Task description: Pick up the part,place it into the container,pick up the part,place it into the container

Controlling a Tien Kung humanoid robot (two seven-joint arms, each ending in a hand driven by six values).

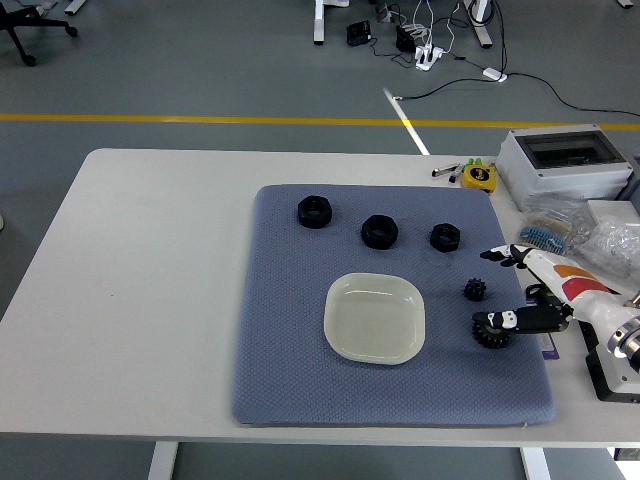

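Right hand (520, 300) fingers spread, one fingertip above the gear (490, 331); dish (375, 317) lies just left of it

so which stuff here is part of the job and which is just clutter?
Job: gear at the right hand, small gear, three nuts, dish, mat.
Clutter: grey box, tape measure, bagged bits.

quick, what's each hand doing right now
Left hand: not in view.
Right hand: fingers spread, one above the larger black gear on the blue mat; not gripping it.
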